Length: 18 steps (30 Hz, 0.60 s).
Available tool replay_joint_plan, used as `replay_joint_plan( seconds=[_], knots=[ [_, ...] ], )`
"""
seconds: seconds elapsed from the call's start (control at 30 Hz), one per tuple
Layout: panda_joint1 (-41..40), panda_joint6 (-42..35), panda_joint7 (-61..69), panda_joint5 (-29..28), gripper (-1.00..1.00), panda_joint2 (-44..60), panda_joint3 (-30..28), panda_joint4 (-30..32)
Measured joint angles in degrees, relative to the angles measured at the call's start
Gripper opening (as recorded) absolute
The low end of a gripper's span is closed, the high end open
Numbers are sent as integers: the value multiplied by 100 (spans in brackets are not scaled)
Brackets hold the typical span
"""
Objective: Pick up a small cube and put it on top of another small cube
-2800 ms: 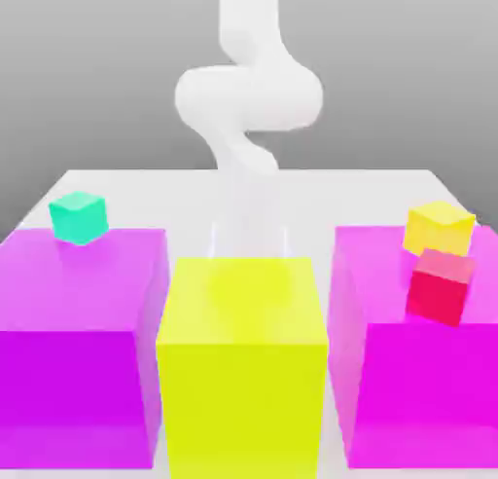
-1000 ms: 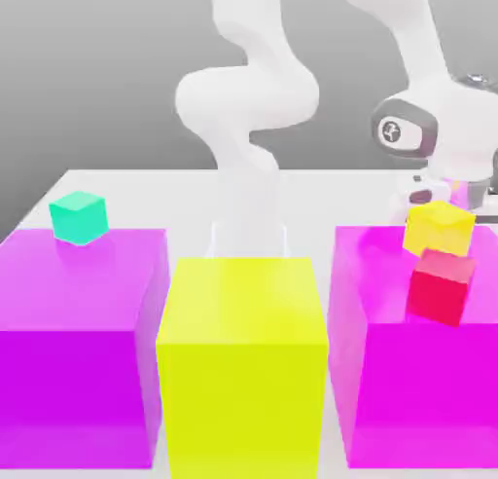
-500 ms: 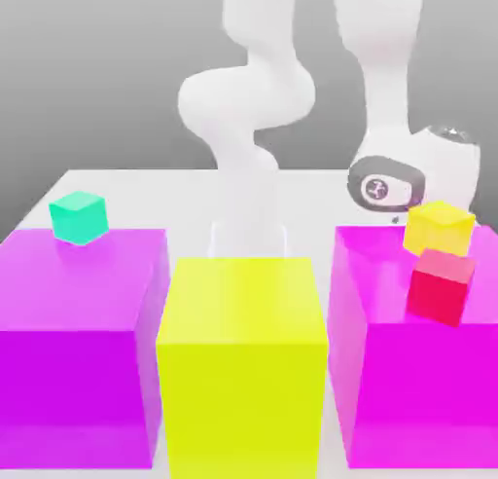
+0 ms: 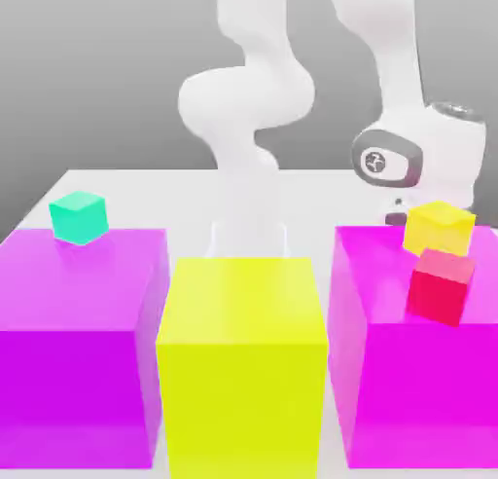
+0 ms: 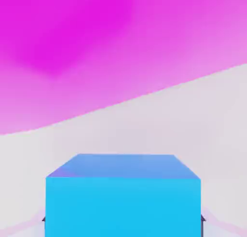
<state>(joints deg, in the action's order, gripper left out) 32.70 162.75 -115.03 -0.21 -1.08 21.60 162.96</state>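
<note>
Gripper of mine is clamped on the small sky-blue cube [image 5: 123,197], above the white surface [image 5: 159,125] beside a big magenta block [image 5: 96,48].

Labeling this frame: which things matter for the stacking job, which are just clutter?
Job:
blue cube
gripper, shut on the blue cube

Candidate bases for the stack:
green cube
yellow cube
red cube

Clutter:
big pink blocks
big yellow block
</note>
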Motion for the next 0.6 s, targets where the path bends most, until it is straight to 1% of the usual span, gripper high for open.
replay_joint_plan(
  seconds=[0.17,0.27,0.4,0.6],
  knots=[
    [250,-819,36,-698,-100,251,31,-704],
    [350,-1336,157,-1011,-100,455,46,-1148],
    [503,-2016,414,-1299,-100,715,113,-1736],
    [706,-2996,913,-1569,-100,1047,255,-2609]
  ],
)
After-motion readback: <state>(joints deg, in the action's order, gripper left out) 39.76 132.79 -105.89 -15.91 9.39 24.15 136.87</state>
